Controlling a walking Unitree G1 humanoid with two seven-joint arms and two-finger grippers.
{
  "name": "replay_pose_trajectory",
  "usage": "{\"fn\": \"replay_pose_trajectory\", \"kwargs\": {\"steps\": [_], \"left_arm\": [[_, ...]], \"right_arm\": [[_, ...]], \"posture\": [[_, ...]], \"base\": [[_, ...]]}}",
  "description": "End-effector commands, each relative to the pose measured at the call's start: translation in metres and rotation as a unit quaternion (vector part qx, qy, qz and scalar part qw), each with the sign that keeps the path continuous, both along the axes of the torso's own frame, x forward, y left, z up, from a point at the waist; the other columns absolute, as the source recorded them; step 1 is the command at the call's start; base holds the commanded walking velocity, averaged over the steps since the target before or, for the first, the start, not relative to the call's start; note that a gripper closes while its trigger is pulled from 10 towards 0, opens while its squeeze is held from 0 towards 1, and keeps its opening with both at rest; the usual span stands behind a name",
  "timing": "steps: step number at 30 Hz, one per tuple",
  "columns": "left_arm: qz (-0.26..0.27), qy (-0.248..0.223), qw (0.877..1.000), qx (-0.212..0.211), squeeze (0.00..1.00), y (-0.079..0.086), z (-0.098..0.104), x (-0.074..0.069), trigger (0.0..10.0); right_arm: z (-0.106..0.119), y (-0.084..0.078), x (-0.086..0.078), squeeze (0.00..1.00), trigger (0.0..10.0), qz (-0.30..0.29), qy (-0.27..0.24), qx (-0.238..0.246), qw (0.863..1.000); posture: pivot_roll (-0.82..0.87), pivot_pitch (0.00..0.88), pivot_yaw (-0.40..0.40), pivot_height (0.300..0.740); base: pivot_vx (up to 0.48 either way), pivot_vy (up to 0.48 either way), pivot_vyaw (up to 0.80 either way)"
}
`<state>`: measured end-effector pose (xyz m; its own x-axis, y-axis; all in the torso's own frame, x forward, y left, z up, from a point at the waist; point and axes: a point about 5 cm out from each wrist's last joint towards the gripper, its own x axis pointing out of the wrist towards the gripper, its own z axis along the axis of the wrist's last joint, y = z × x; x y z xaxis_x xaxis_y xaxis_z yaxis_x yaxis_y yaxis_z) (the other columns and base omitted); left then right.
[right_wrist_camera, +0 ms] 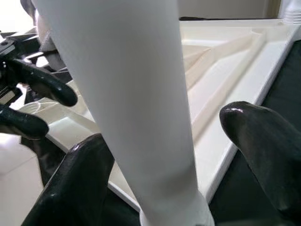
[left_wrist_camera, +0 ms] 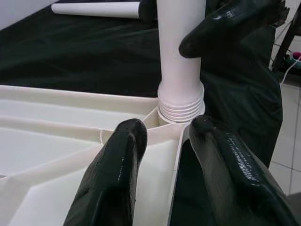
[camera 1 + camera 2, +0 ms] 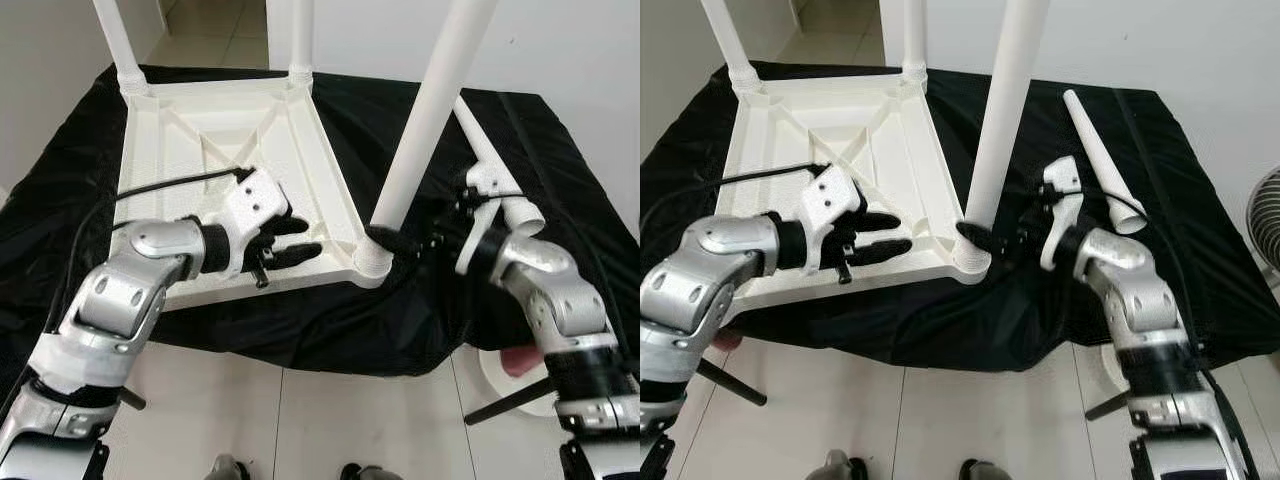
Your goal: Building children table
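An upturned white children's tabletop (image 3: 200,150) lies on a black cloth (image 3: 400,130) in the left and centre of the head views, its ribbed underside facing up. Three white legs stand from its corners: two at the upper left of the frame, their tops cut off by the picture edge, and a third leg (image 3: 425,110) rising from the near-right corner socket (image 3: 372,262) at centre frame, also cut off at the top. A fourth loose leg (image 3: 1102,160) lies flat on the cloth at the upper right.

The right gripper (image 3: 400,243) sits at the base of the third leg just above the socket; in the right wrist view its two black fingers (image 1: 256,141) stand on either side of the leg, spread around it, though whether the pads actually press the plastic cannot be told. The left gripper (image 3: 290,240) hovers above the tabletop near its front rim, left of the socket; its fingers (image 2: 117,174) are parted, with the tabletop's rim wall seen between them and holding nothing.

The cloth hides whatever supports the tabletop, and a white object on the floor at lower right is partly covered by the right arm
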<state>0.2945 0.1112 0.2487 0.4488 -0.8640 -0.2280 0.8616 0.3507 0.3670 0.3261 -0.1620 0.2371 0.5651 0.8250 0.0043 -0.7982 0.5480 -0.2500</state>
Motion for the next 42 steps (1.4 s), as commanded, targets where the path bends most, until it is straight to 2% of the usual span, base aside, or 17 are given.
{"fn": "replay_pose_trajectory", "kwargs": {"steps": [1,5,12,13,14,15,16,23,24,25,28,30,37,39,40,42], "left_arm": [[0.002,0.002,1.0,-0.015,0.0,0.003,0.002,-0.005,10.0],[-0.018,0.0,0.999,-0.042,0.0,0.003,0.011,-0.011,10.0],[-0.019,-0.009,0.998,-0.059,0.0,0.001,0.021,-0.015,10.0],[-0.02,-0.009,0.998,-0.061,0.0,0.0,0.022,-0.016,10.0],[-0.02,-0.009,0.998,-0.061,0.0,0.0,0.022,-0.016,10.0],[-0.02,-0.008,0.998,-0.062,0.0,0.0,0.022,-0.016,10.0],[-0.019,-0.008,0.998,-0.063,0.0,0.0,0.022,-0.017,10.0],[-0.013,-0.007,0.997,-0.071,0.0,0.001,0.024,-0.018,10.0],[-0.012,-0.006,0.997,-0.072,0.0,0.001,0.024,-0.018,10.0],[-0.012,-0.006,0.997,-0.072,0.0,0.001,0.024,-0.018,10.0],[-0.01,-0.003,0.997,-0.075,0.0,0.001,0.024,-0.018,10.0],[-0.009,-0.001,0.997,-0.076,0.0,0.001,0.023,-0.018,10.0],[-0.01,0.003,0.997,-0.077,0.0,0.0,0.022,-0.019,10.0],[-0.01,0.005,0.997,-0.077,0.0,0.001,0.022,-0.019,10.0],[-0.01,0.005,0.997,-0.077,0.0,0.001,0.022,-0.019,10.0],[-0.01,0.007,0.997,-0.077,0.0,0.001,0.022,-0.019,10.0]], "right_arm": [[-0.008,0.003,0.004,0.0,10.0,0.036,0.031,-0.008,0.999],[-0.009,0.007,0.014,0.0,10.0,0.052,0.038,-0.026,0.998],[-0.012,0.022,0.026,0.0,10.0,0.087,0.053,-0.032,0.994],[-0.013,0.023,0.027,0.0,8.6,0.091,0.054,-0.034,0.994],[-0.013,0.023,0.027,0.0,8.6,0.091,0.054,-0.034,0.994],[-0.014,0.024,0.028,0.0,4.5,0.093,0.054,-0.035,0.994],[-0.016,0.025,0.029,0.0,0.0,0.095,0.056,-0.041,0.993],[-0.028,0.021,0.033,0.0,0.0,0.062,0.075,-0.053,0.994],[-0.034,0.017,0.036,0.0,0.0,0.034,0.08,-0.062,0.994],[-0.034,0.017,0.036,0.0,0.0,0.034,0.08,-0.062,0.994],[-0.052,0.006,0.039,0.0,0.0,-0.062,0.096,-0.075,0.991],[-0.06,0.003,0.039,0.0,0.0,-0.106,0.103,-0.072,0.986],[-0.07,0.004,0.035,0.0,0.0,-0.176,0.106,-0.063,0.977],[-0.076,0.003,0.033,0.0,0.0,-0.254,0.114,-0.033,0.96],[-0.076,0.003,0.033,0.0,0.0,-0.254,0.114,-0.033,0.96],[-0.08,0.002,0.031,0.0,0.0,-0.314,0.122,-0.014,0.942]], "posture": [[-0.01,0.13,0.015,0.74],[0.0,0.128,0.015,0.74],[0.01,0.128,0.009,0.74],[0.01,0.128,0.009,0.74],[0.01,0.128,0.009,0.74],[0.01,0.129,0.008,0.74],[0.01,0.13,0.006,0.74],[0.02,0.132,0.004,0.74],[0.01,0.135,0.006,0.74],[0.01,0.135,0.006,0.74],[0.0,0.142,0.01,0.74],[0.0,0.145,0.01,0.74],[0.0,0.152,0.009,0.74],[-0.01,0.157,0.009,0.74],[-0.01,0.157,0.009,0.74],[-0.01,0.16,0.009,0.74]], "base": [[0.0,0.0,0.0],[0.0,0.0,0.0],[0.0,0.0,0.0],[0.0,0.0,0.0],[0.0,0.0,0.0],[0.0,0.0,0.0],[0.0,0.0,0.0],[0.0,0.0,0.0],[0.0,0.0,0.0],[0.0,0.0,0.0],[0.0,0.0,0.0],[0.0,0.0,0.0],[0.0,0.0,0.0],[0.0,0.0,0.0],[0.0,0.0,0.0],[0.0,0.0,0.0]]}}
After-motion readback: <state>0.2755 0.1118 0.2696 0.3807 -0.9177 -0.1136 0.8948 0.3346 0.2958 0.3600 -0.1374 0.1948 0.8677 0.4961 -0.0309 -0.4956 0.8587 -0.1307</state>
